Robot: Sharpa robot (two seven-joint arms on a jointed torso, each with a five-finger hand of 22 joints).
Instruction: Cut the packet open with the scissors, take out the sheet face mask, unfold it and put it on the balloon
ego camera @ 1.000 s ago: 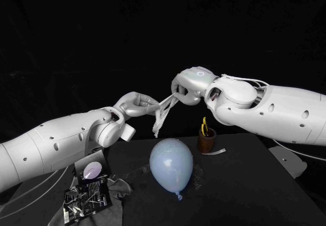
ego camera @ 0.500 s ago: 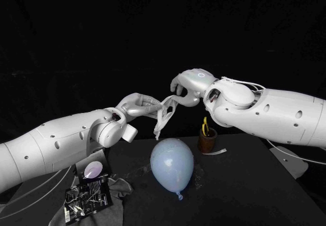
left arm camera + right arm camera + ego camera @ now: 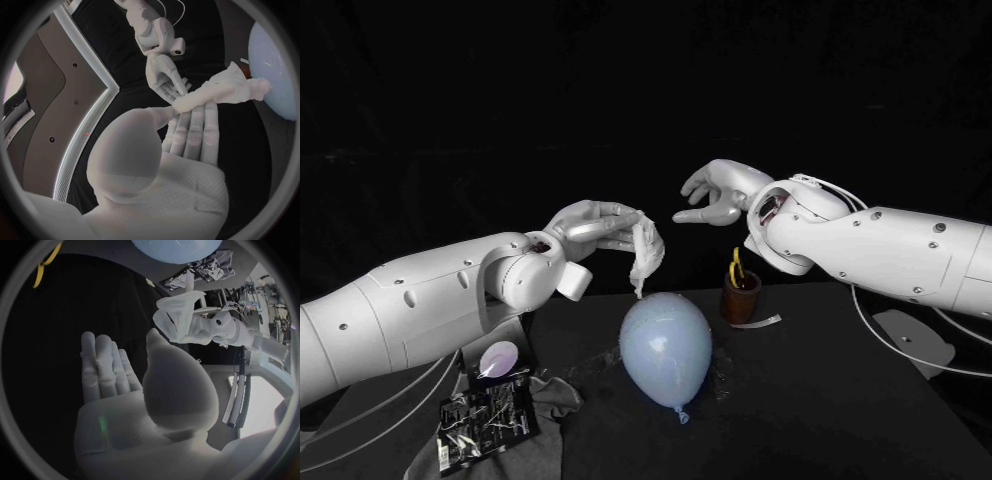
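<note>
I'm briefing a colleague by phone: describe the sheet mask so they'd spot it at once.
Find the pale blue balloon mid-table. Just above it, the left hand holds the sheet mask. It is the only crumpled white strip hanging in the air.

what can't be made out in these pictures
Scissors: head view, blades hidden inside the brown cup; yellow handles stick out.
Mask: head view, bunched in the left hand, so how far it is unfolded is unclear.
Packet: head view, too small to read or to find the cut.
Balloon: left wrist view, cut off by the circle's rim.
</note>
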